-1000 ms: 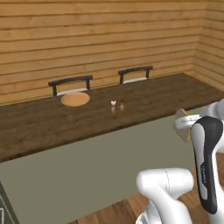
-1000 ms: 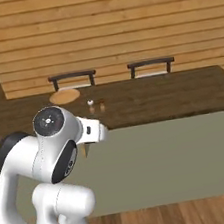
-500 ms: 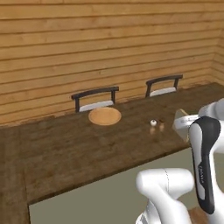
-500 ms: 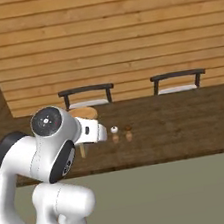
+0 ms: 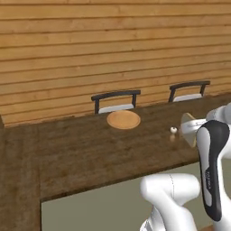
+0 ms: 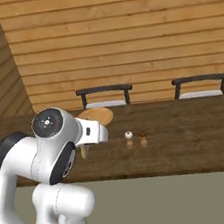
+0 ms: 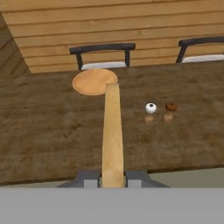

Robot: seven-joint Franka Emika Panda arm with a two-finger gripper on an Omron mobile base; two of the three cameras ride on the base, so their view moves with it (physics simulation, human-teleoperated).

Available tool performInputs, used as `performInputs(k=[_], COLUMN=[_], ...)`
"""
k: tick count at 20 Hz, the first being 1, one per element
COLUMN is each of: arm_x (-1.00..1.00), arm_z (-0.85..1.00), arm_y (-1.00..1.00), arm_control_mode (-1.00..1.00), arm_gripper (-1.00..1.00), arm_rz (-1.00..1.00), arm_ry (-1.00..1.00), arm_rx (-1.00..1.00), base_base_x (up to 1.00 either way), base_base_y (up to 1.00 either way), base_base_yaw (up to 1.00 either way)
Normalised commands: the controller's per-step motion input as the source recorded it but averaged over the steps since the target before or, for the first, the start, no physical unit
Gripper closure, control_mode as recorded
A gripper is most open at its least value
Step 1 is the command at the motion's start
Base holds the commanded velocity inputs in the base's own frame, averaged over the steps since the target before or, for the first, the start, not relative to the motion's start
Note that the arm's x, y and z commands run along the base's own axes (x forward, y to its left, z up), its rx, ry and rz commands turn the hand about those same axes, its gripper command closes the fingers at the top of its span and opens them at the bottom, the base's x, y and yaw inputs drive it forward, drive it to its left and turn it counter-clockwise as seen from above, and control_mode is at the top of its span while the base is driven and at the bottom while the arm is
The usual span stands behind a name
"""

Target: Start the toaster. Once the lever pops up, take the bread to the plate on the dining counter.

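- the whole scene has shifted across both base views over the last second: the plate [image 5: 123, 120] and the two chairs now sit larger and further right, so it is the base that has driven, closer to the dining counter [image 5: 81, 153]; the things on it have not moved.
- the gripper [image 7: 113, 178] is pinching the bread [image 7: 112, 131], seen edge-on in the hand view as a narrow tan strip running up from between the two dark fingertips; the jaws are closed onto its lower end.
- in the left base view the bread [image 5: 189, 128] shows as a pale slice held beside the arm's upper link, above the counter's near edge.
- the wooden plate [image 7: 94, 81] lies on the far side of the counter, in front of the left-hand chair [image 7: 103, 53]; the tip of the bread lines up with it in the hand view, but the slice looks well short of it.
- two small shakers [image 7: 150, 112] stand to the right of the plate, apart from it and off the straight line to it.
- judgement: the carrying step is under way; a reach forward over the counter and a release onto the plate are left.
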Motion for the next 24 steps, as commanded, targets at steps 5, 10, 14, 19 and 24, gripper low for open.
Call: performInputs(k=[5, 10, 14, 19, 24], arm_x=[0.00, 0.00, 0.00, 0.29, 0.98], arm_z=[0.00, 0.00, 0.00, 0.00, 0.00], arm_y=[0.00, 0.00, 0.00, 0.15, 0.32], arm_control_mode=[1.00, 1.00, 1.00, -1.00, -1.00], arm_gripper=[1.00, 1.00, 1.00, 1.00, 1.00], arm_rz=[0.00, 0.00, 0.00, 0.03, 0.12], arm_ry=[0.00, 0.00, 0.00, 0.01, 0.05], arm_rx=[0.00, 0.00, 0.00, 0.00, 0.00], base_base_x=[0.00, 0.01, 0.00, 0.00, 0.00], base_base_y=[0.05, 0.19, 0.03, 0.01, 0.00], base_base_yaw=[0.22, 0.12, 0.06, 0.00, 0.00])
